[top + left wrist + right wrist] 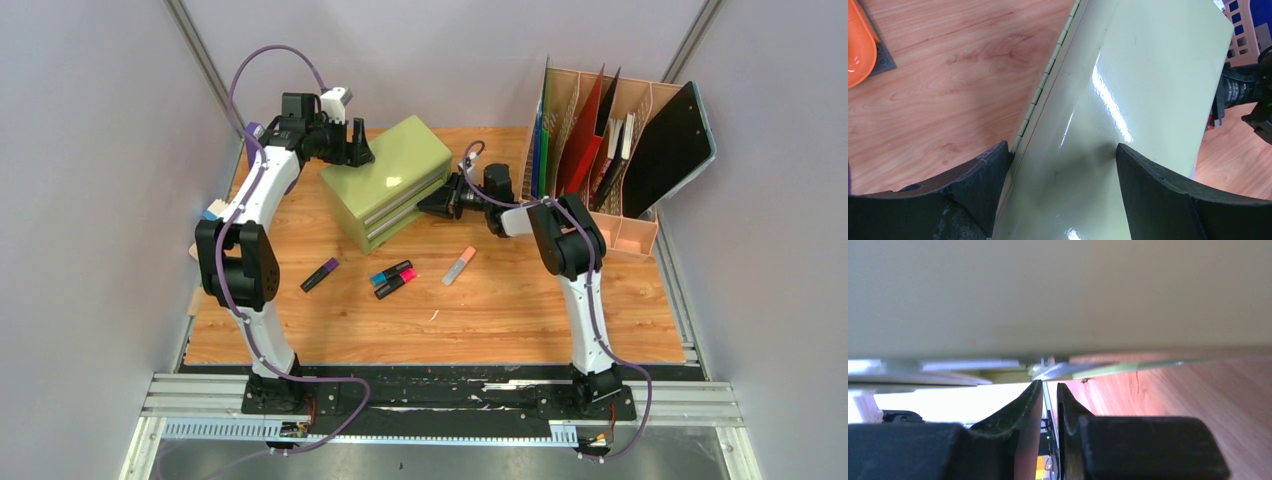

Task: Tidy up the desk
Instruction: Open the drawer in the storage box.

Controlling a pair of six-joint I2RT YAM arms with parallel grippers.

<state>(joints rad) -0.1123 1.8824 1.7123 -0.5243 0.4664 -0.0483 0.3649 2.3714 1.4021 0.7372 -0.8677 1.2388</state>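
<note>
The desk (500, 310) is orange-brown wood with a metal rail at its near edge. An olive-green drawer chest (385, 175) stands askew at the back middle. My left gripper (352, 150) is open over the chest's back left corner. In the left wrist view the open left gripper (1063, 150) hangs over the chest's glossy top (1128, 90), with one finger (973, 190) beside the hinged edge. My right gripper (428, 204) is at the chest's drawer front. In the right wrist view the right gripper (1049, 385) is nearly closed, its tips on the silver drawer handle (1053, 371).
Several highlighters lie in front of the chest: purple (320, 274), teal (391, 272), pink (396, 285) and peach (459, 265). A file organizer (620, 150) with folders stands at the back right. An orange object (858, 45) lies left of the chest.
</note>
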